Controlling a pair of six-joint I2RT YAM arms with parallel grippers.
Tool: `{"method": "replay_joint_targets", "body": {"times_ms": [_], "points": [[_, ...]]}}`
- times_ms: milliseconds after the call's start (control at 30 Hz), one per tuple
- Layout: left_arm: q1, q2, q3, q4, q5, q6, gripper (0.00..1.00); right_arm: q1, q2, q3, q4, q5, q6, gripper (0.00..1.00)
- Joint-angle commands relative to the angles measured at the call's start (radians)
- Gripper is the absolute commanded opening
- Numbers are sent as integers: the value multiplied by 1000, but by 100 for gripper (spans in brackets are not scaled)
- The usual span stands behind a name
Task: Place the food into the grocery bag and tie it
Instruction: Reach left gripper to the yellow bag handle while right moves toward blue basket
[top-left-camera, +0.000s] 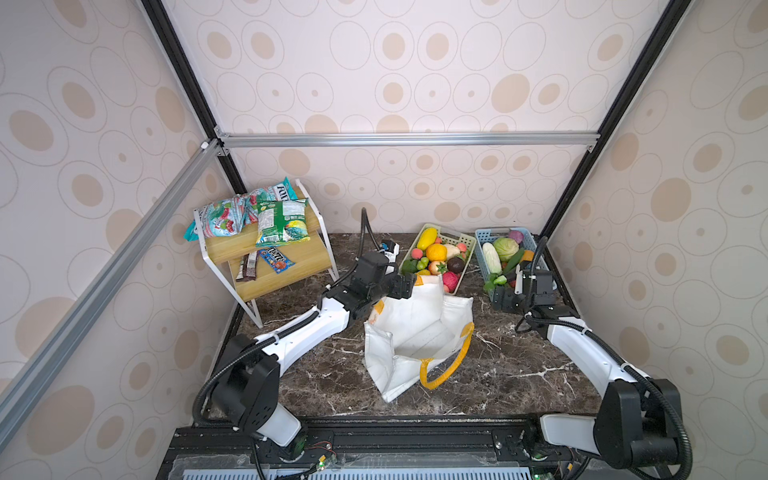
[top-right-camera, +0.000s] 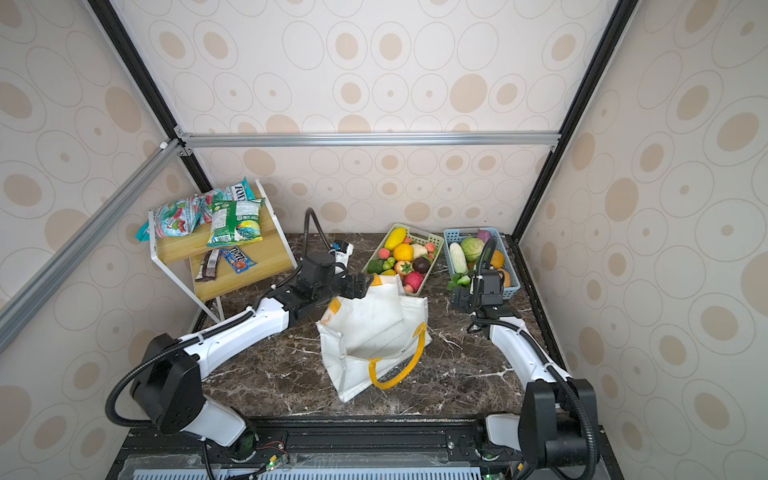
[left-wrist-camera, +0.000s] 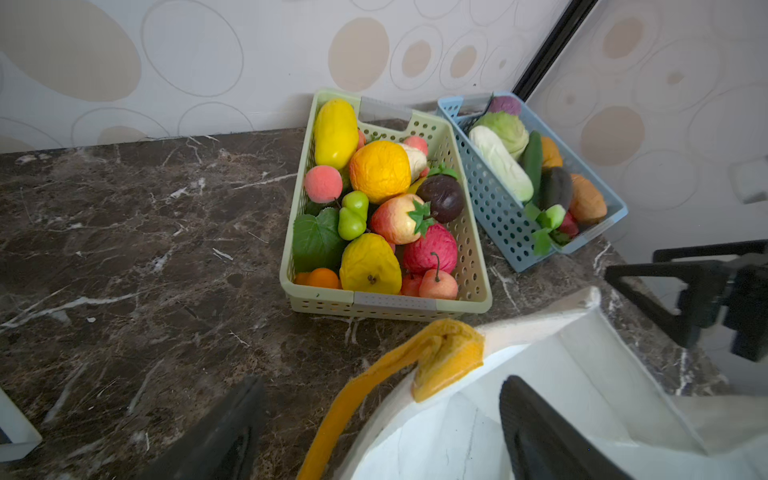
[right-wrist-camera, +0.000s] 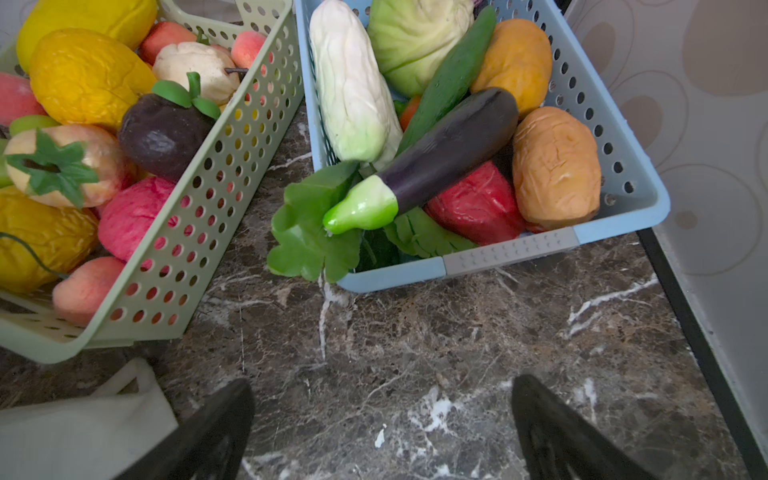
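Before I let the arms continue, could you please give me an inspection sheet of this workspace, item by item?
Surface: dark marble table, no spill seen.
Job's things: grocery bag open, nothing seen inside; food lies in the green basket and blue basket.
Clutter: snack packets and candy bars on the wooden shelf.
End effectors: left end effector open, astride the bag's far rim; right end effector open, above bare table before the blue basket.
Cables: black hoses along both arms, no snag seen.
Surroundings: patterned walls, aluminium frame; nothing else seen.
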Motion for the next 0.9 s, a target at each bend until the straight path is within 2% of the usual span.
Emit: {"method": "replay_joint_targets", "body": {"times_ms": [0, 167, 233, 433, 533, 667, 867], "points": [[-17, 53, 94, -156, -58, 99, 87, 2, -41, 1, -46, -28, 16, 99], [-43, 109, 159, -217, -23, 186, 85, 3, -54, -14, -53, -32, 29, 99], [-55, 137, 193, -244, -26, 211, 80, 3, -51, -13, -57, -39, 30, 99], [-59, 192, 268, -272, 30, 201, 48, 4, -54, 1, -79, -69, 42, 97], [-60, 205, 291, -272, 77, 181, 29, 6, -58, 4, -88, -82, 48, 96], [-60, 217, 306, -272, 126, 146, 9, 7, -59, 17, -110, -89, 56, 96], [-54, 186, 303, -311, 111, 107, 1, 9, -69, 47, -155, -105, 56, 96]]}}
